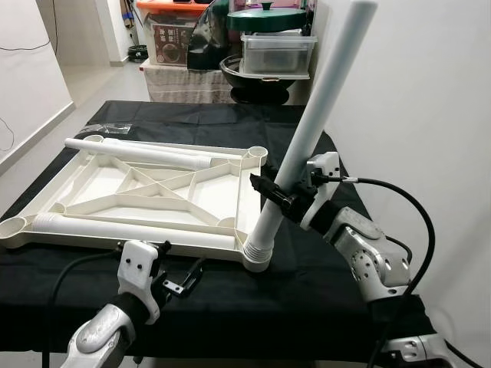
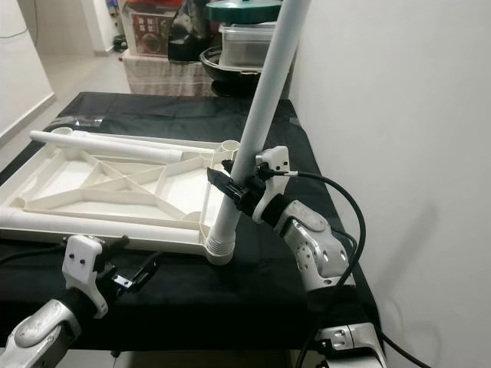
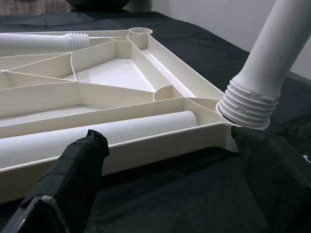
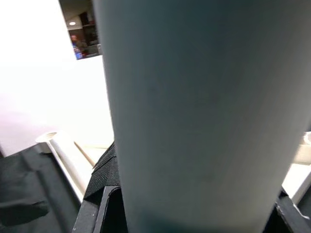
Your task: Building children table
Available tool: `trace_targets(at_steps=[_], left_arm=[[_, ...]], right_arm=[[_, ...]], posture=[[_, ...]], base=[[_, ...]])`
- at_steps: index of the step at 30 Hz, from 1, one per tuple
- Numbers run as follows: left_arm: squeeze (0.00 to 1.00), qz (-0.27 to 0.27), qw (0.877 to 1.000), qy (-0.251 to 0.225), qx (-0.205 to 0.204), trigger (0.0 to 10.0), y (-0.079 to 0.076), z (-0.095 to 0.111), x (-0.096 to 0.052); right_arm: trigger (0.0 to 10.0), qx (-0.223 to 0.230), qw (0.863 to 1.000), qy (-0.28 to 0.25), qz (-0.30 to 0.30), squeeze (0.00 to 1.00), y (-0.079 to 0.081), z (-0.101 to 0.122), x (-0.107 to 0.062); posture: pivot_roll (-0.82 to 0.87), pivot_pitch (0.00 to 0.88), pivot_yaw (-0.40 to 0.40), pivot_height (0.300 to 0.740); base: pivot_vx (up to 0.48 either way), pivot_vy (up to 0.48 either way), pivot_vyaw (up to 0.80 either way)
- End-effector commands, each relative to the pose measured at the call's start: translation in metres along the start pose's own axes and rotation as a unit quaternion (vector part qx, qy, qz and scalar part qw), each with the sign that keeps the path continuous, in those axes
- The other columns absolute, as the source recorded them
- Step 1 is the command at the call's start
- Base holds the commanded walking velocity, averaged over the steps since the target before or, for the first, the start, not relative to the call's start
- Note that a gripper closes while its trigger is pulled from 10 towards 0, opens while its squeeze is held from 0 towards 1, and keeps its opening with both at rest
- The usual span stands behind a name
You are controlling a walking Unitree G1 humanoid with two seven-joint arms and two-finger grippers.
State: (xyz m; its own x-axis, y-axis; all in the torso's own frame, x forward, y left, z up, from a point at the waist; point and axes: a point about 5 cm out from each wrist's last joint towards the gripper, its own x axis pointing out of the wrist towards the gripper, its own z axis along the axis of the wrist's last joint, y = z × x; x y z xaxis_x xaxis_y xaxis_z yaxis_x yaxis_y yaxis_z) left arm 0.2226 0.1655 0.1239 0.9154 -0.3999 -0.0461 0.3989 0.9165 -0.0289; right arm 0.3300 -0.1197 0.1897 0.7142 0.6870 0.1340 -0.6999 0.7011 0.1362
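Observation:
A cream children's tabletop [image 1: 184,244] lies upside down on the black-covered table, ribbed underside up. My right gripper [image 1: 278,195] is shut on a white leg [image 1: 314,123]. The leg stands tilted, its threaded end [image 3: 245,104] sitting in the near right corner socket. In the right wrist view the held leg [image 4: 204,116] is seen very close. Three more legs lie inside the tabletop, two along the far side [image 1: 146,152] and one along the near side [image 1: 130,228]. My left gripper [image 1: 182,277] hovers low at the table's front edge, open, just short of the tabletop's near rim.
A white wall [image 1: 414,92] runs close along the table's right side. Storage boxes and a lidded pot [image 1: 276,50] stand behind the table. A clear plastic bag [image 1: 107,129] lies at the far left corner. Bare black cloth [image 1: 307,291] fronts the tabletop.

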Motion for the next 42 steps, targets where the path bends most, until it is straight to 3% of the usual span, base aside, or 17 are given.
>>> trace_targets(at_steps=[1,8,10,18,23,32,42], left_arm=[[0.0,0.025,1.0,0.011,0.002,10.0,-0.001,-0.006,-0.003],[0.0,0.042,0.999,0.009,0.001,10.0,0.001,-0.005,-0.002],[0.0,0.047,0.999,0.008,0.0,10.0,0.003,-0.005,-0.001],[0.0,0.052,0.999,0.009,-0.003,10.0,0.004,-0.006,0.0],[0.0,0.051,0.999,0.01,-0.01,10.0,-0.001,-0.009,0.004],[0.0,0.048,0.999,0.011,-0.013,10.0,-0.002,-0.01,0.005],[0.0,0.043,0.999,0.015,-0.018,10.0,-0.006,-0.014,0.007]], right_arm=[[0.0,-0.048,0.994,0.068,-0.065,0.0,-0.004,-0.03,-0.006],[0.0,-0.091,0.99,0.087,-0.057,0.0,0.005,-0.036,-0.001],[0.0,-0.106,0.991,0.077,-0.029,0.0,0.012,-0.033,0.001],[0.0,-0.093,0.992,0.084,0.026,0.0,0.018,-0.034,0.002],[0.0,-0.08,0.989,0.103,0.07,0.0,0.009,-0.028,0.01],[0.0,-0.065,0.986,0.089,0.122,0.0,0.011,-0.019,0.018],[0.0,-0.051,0.984,0.097,0.138,0.0,0.005,-0.022,0.019]], posture=[[0.05,0.0,-0.067,0.74],[0.05,0.0,-0.069,0.74],[0.05,0.0,-0.069,0.74],[0.05,0.0,-0.071,0.74],[0.05,0.0,-0.083,0.74],[0.06,0.0,-0.092,0.74],[0.06,0.0,-0.094,0.74]], base=[[0.0,0.0,0.0],[0.0,0.0,0.0],[0.0,0.0,0.0],[0.0,0.0,0.0],[0.0,0.0,0.0],[0.0,0.0,0.0],[0.0,0.0,0.0]])
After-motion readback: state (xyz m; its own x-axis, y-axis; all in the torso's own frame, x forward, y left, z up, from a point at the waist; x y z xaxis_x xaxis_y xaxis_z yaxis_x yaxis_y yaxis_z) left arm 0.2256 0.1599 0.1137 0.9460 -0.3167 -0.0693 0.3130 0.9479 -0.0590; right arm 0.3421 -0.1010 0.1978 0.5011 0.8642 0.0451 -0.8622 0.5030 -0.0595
